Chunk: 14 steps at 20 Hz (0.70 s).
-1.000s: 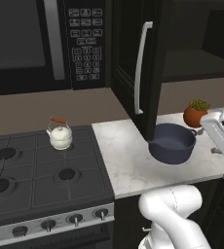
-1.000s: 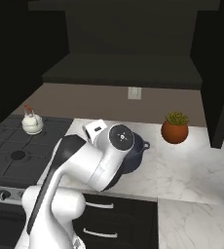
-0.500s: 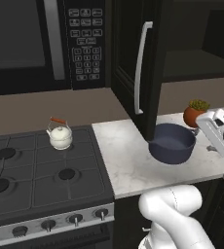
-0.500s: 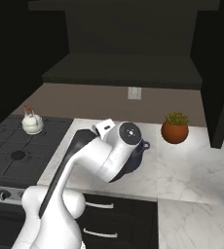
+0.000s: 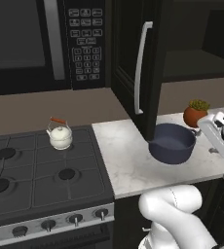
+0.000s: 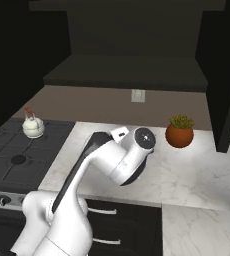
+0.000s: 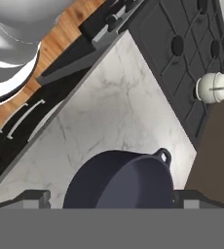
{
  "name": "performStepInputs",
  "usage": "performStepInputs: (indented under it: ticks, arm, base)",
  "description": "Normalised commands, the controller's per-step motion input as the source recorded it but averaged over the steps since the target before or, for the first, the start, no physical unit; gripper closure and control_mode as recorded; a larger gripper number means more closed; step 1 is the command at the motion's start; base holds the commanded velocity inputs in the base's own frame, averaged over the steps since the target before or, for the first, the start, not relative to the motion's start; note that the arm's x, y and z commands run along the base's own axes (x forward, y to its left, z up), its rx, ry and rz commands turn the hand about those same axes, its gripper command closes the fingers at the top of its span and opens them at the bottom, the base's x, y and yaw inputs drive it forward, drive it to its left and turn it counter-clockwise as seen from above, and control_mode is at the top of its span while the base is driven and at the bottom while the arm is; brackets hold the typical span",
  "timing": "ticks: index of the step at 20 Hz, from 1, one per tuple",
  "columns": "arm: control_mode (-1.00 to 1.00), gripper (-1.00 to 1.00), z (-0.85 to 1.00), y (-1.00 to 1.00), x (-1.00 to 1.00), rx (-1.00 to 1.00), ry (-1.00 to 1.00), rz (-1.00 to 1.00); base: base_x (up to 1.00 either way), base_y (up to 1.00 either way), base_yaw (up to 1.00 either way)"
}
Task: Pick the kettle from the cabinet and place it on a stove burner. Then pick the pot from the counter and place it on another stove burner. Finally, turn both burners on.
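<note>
The first leg looks finished: the kettle [image 5: 60, 137] stands upright on the stove's rear right burner [image 5: 61, 145], at about 9 o'clock from the pot [image 5: 172, 142] in the left base view, and nothing is holding it. The cabinet [image 5: 137, 63] it belongs to hangs open above the table [image 5: 123, 155], its door with the silver bar handle swung outward.

The second leg is under way but not yet done. The pot rests on the table, just beside the foot of the cabinet door, with a potted plant [image 5: 196, 113] at its 1 o'clock. In the hand view the claw [image 7: 106, 199] hovers over the pot with its fingers spread wide at either side of the rim, gripping nothing (whether the tips touch the rim I cannot tell).

What is left, by my reading: close on the pot, carry it to a free burner such as the front right one [image 5: 66, 173], then turn two of the knobs [image 5: 75, 219] along the stove's front edge, which appear untouched
</note>
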Motion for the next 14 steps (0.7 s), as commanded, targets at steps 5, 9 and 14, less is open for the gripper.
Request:
performStepInputs:
  ticks: [5,9,14]
  arm:
    - [-1.00,-1.00,-0.27,-0.20,0.27,0.00,0.10,-0.04]
    - [-1.00,-1.00,-0.21,-0.05,0.38,0.00,0.14,-0.07]
    - [-1.00,-1.00,-0.21,-0.01,0.39,0.00,0.14,-0.05]
  base:
    - [0.00,0.00,0.00]
    - [0.00,0.00,0.00]
    - [0.00,0.00,0.00]
